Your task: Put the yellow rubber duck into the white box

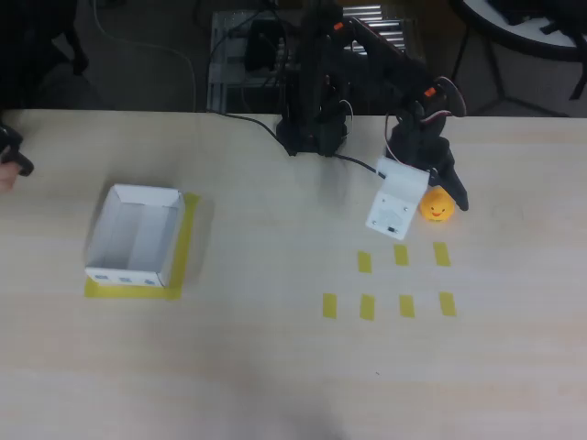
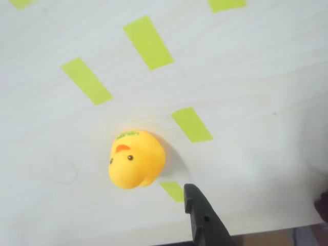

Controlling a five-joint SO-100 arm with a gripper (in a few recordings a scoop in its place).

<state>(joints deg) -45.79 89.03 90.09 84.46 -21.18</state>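
Working from the left of the overhead view, I saw the white box (image 1: 134, 235) sitting at mid-left of the frame, open side up and empty, squared onto a patch of yellow tape (image 1: 186, 240) that I took to be its marked home spot. Across a wide bare stretch of the wooden table (image 1: 275, 367), right of centre, two rows of short yellow tape strips (image 1: 401, 255) lay, probably placement markers for the toy. Above them, in the upper right, the black arm (image 1: 367, 55) reached down from its base and the gripper (image 1: 429, 200) hung over the yellow rubber duck (image 1: 437, 207), its white plate to the duck's left and the dark finger (image 1: 453, 188) to its right. From the wrist view the duck (image 2: 137, 159) rested on the table, free, with one dark fingertip (image 2: 205, 220) just beside it at lower right, so I judged the jaws spread wide enough to straddle it, not yet closed. The duck was well apart from the box, and the carry was not begun.
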